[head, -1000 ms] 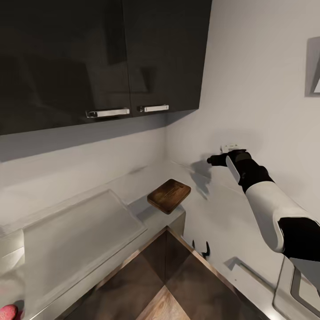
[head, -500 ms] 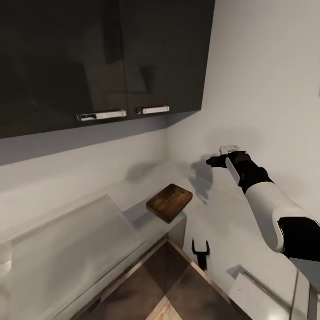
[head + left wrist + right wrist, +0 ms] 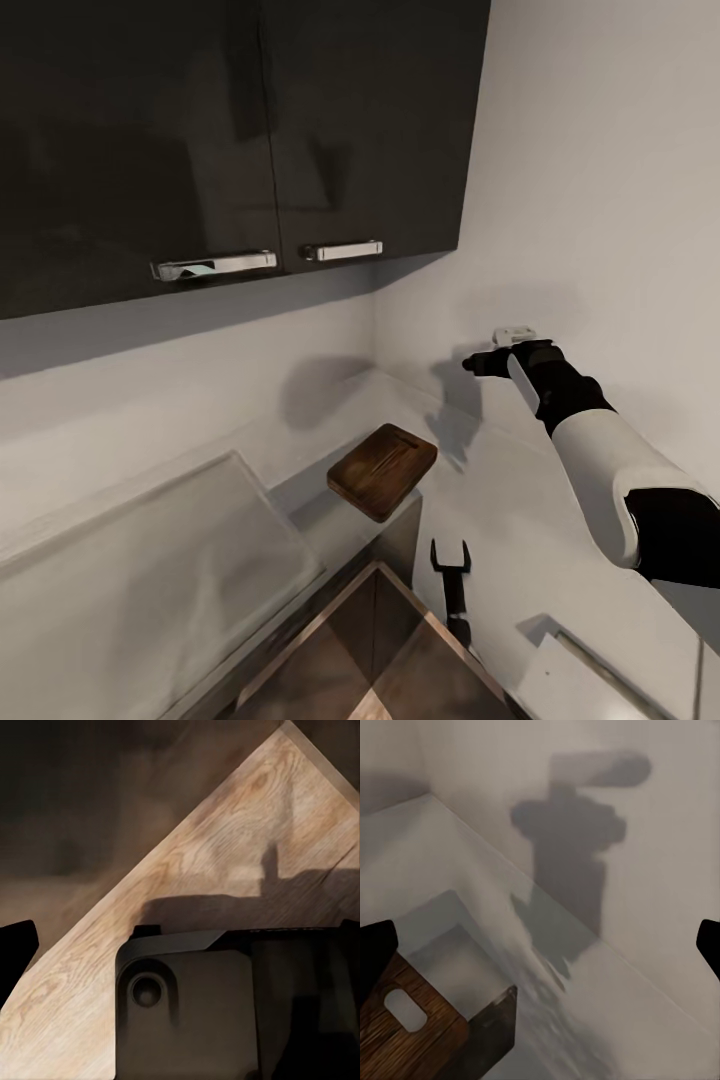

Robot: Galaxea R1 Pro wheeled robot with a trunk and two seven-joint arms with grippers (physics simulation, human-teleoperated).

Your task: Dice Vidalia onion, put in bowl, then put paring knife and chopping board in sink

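- Moved my body a bit since a second ago, so the sink end of the counter and the pink onion have slid out of the picture; the things themselves haven't budged, and more of my left gripper now shows in the head view.
- chopping board (image 3: 383,470) sits on the countertop (image 3: 520,500) right at the inside corner, all of it short of the front edge. From my right wrist cam I see its slotted end (image 3: 405,1031), handle hole facing up.
- my right gripper (image 3: 470,364) is stretched out over the countertop close to the side wall, well apart from the board. Both fingertips show at the opposite edges of the right wrist view, so the claw is spread wide with nothing in it.
- my left gripper (image 3: 449,550) hangs low in front of the counter edge, below the board, two dark fingers parted and empty.
- left wrist cam looks down at the wood floor (image 3: 225,855) with my own shadow across it.
- dark glossy wall cabinets (image 3: 240,130) with chrome handles hang above the corner.
- flat drainboard (image 3: 140,570) lies left of the board along the back wall.
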